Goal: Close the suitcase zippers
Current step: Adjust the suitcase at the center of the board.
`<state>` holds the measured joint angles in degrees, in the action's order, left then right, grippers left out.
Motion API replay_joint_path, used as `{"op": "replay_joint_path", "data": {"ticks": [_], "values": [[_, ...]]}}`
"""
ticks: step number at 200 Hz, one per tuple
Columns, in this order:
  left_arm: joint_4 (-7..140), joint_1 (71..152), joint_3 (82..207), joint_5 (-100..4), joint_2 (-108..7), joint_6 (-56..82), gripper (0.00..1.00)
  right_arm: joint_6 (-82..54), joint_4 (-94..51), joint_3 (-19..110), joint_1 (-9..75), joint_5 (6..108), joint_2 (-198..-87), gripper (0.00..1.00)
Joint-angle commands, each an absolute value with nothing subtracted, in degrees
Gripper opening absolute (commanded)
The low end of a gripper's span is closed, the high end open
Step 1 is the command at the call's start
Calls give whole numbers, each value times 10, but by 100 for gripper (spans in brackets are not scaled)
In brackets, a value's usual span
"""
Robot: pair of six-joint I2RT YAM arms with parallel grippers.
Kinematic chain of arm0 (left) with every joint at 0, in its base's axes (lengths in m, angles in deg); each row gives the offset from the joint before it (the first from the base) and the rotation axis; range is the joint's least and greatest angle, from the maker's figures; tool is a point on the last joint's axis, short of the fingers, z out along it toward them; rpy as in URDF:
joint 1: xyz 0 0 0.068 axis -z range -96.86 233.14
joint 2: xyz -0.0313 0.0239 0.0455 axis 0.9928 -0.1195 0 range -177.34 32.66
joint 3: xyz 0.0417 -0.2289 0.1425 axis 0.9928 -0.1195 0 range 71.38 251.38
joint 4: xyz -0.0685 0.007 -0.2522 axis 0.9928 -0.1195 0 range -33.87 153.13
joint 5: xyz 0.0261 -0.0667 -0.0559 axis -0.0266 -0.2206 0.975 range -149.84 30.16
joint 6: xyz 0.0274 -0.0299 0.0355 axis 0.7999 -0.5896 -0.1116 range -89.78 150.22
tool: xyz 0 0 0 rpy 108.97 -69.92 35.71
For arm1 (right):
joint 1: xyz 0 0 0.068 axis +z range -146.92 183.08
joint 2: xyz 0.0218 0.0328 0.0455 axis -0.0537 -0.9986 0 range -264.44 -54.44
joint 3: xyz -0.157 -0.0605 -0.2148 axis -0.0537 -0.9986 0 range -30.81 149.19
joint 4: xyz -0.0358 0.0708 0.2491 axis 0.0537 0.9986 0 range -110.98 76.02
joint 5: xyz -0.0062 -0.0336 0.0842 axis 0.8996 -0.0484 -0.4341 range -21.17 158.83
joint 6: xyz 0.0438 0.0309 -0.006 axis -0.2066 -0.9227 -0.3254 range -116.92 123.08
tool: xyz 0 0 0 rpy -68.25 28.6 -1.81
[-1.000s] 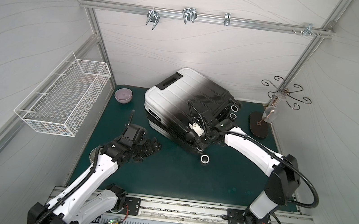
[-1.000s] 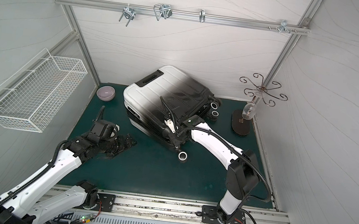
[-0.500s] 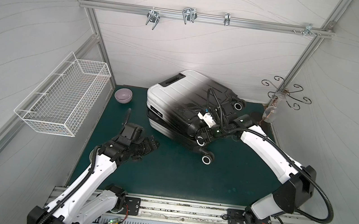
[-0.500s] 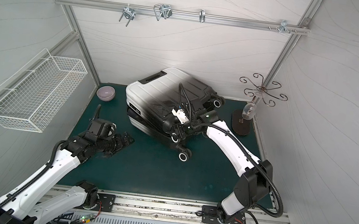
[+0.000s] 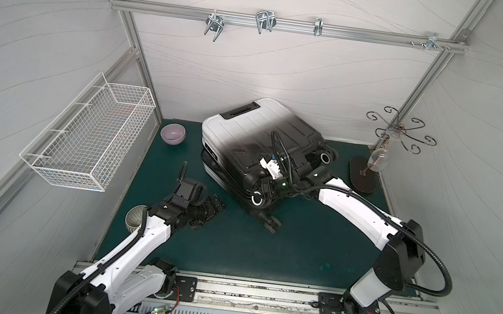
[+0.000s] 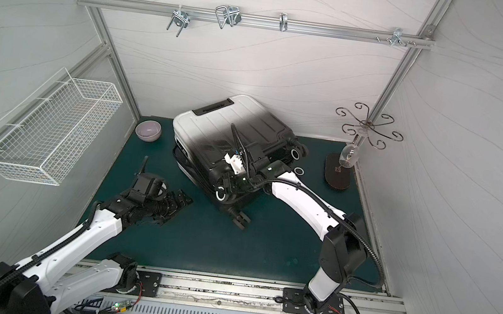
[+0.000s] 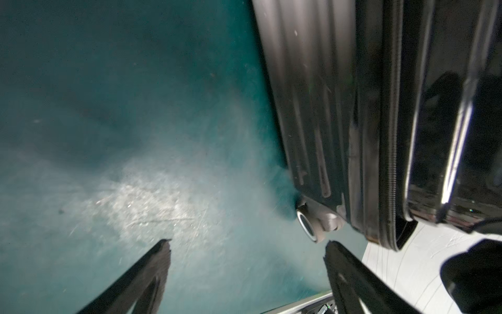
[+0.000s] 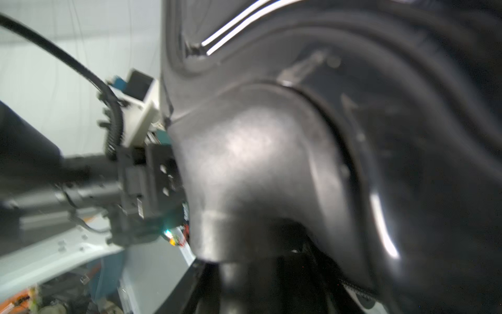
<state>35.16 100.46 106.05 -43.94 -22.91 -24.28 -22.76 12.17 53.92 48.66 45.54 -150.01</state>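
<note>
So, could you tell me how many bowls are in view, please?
2: a lilac bowl in the mat's far corner near the wire basket, and a ribbed pale bowl beside the left arm. The suitcase may hide others.

Robot lab test cell, white panelled walls (image 5: 271,74), aluminium frame (image 5: 294,24), green mat (image 5: 263,255), floor rail (image 5: 258,297)

White wall panels (image 5: 288,70) with faint wavy lines enclose the cell on three sides, joined by slanting aluminium frame posts (image 5: 134,36). A horizontal aluminium rail (image 5: 358,35) crosses the back wall and carries several bare metal hooks (image 5: 214,26). A white wire basket (image 5: 87,139) hangs on the left wall. The floor is a dark teal mat (image 5: 264,252), scuffed in places. A black curled-wire stand on an oval base (image 5: 361,179) occupies the far right corner. Light is even and diffuse.
</note>
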Motion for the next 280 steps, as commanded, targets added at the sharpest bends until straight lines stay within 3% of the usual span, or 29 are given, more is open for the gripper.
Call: {"op": "replay_joint_path", "data": {"ticks": [1, 52, 123, 159, 202, 245, 280], "values": [[395, 1012, 1059, -448, -232, -262, 90, -270, 60, 601, 477, 451, -1494, 0], [427, 1012, 1034, -462, -240, -263, 90, -184, 177, 555, 428, 344, -1406, 0], [508, 1005, 1068, -469, -374, -235, 90, -133, 209, 483, 408, 325, -1406, 0], [593, 1003, 1069, -489, -410, -268, 91, -194, 157, 474, 397, 299, -1391, 0], [768, 996, 1078, -570, -475, -285, 92, -465, -129, 459, 468, 332, -1439, 0], [716, 953, 1202, -563, -560, -217, 93, -448, -95, 535, 473, 358, -1455, 0], [640, 921, 1218, -537, -517, -187, 93, -392, -13, 452, 405, 351, -1376, 0]]}}
